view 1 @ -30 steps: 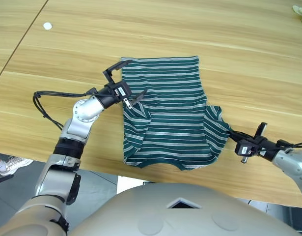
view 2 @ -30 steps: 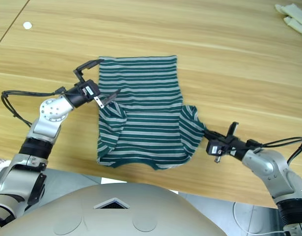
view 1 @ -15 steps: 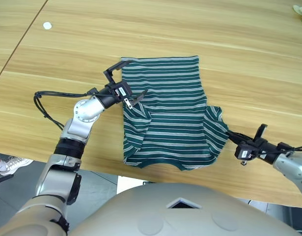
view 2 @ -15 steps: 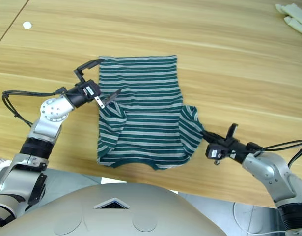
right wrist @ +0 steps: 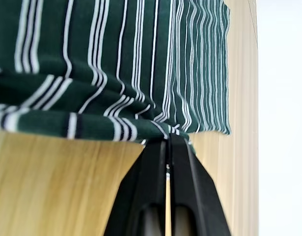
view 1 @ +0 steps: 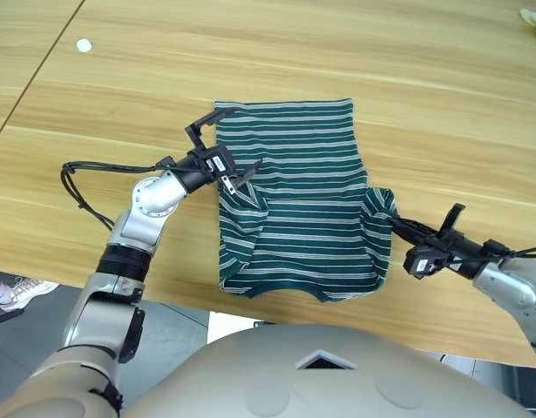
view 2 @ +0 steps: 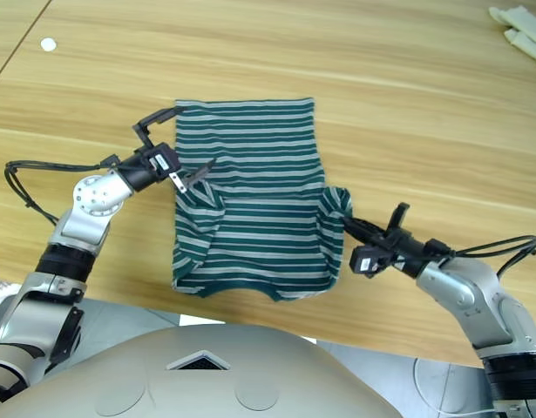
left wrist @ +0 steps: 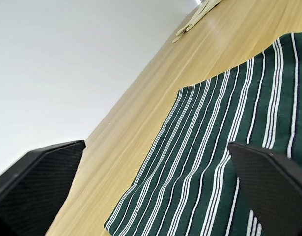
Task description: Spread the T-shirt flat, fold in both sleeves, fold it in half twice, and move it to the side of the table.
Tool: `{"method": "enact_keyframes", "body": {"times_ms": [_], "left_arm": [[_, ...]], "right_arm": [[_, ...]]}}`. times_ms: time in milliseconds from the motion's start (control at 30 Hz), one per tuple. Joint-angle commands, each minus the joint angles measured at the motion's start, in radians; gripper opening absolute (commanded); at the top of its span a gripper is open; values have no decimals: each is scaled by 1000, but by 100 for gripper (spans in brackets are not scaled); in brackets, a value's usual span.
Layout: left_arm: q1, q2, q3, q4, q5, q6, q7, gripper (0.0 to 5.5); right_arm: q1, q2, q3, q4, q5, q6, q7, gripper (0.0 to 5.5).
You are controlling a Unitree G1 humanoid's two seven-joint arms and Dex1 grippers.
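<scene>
Since a second ago my right hand (view 1: 392, 222) has slid in toward the T-shirt (view 1: 294, 165), carrying the right sleeve (view 1: 378, 207) inward. Its fingers are pressed together, pinching that sleeve's edge at the shirt's right side. My left hand (view 1: 237, 139) sits spread wide at the shirt's left edge, just above the folded-in left sleeve (view 1: 239, 213). The shirt lies on the table (view 1: 442, 78).

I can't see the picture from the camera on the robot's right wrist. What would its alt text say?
The right claw, shut tight, pinches the edge of a green T-shirt with white stripes, which lies on a pale wooden table.
</scene>
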Motion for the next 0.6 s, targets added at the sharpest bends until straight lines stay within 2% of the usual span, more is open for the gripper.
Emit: {"method": "enact_keyframes", "body": {"times_ms": [33,600], "left_arm": [[-7,-3,-5,2,8,11,3,540],[-8,-10,-7,3,9,10,2,540]], "right_arm": [[-54,17,49,-34,-23,18,36,2],[-206,56,232,-49,-91,61,142,2]]}}
